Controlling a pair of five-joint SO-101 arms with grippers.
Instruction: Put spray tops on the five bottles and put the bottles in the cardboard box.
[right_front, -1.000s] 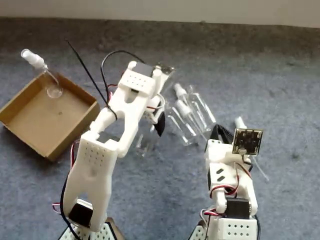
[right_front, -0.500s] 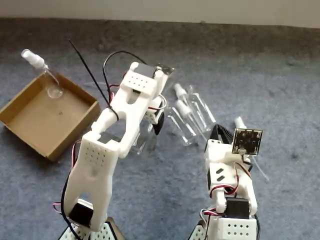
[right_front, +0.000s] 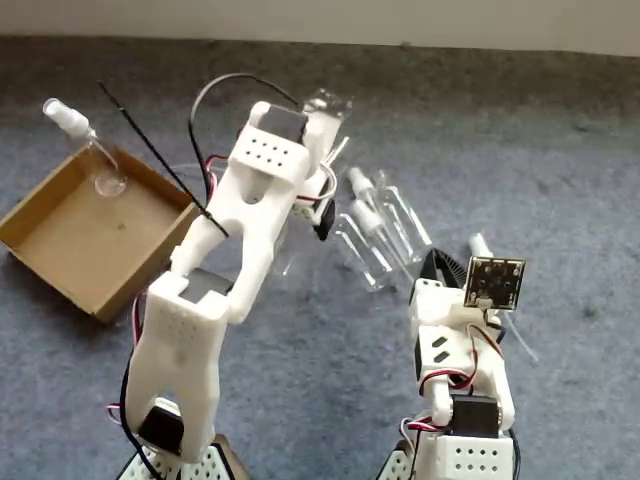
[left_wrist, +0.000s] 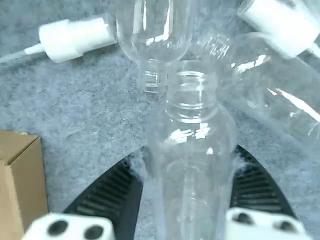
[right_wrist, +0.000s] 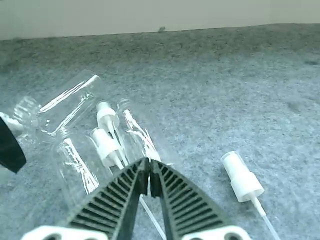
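Observer: Progress on the five?

Recorder: One capped bottle leans over the cardboard box wall with its base inside, so I count it as boxed. By that count, four are left.

Observer: And the left gripper?

Recorder: It clamps an uncapped bottle between its jaws, with the open neck pointing past the tips. More clear bottles and a white spray top lie ahead of the tips. I cannot tell whether any top is seated.

Observer: And the right gripper?

Recorder: Its jaws are pressed together and empty. A loose spray top lies on the carpet just beside the tips. The bottle cluster lies on their other side.

Observer: Judgement?

Recorder: Early stage. The held bottle needs a top, then boxing.
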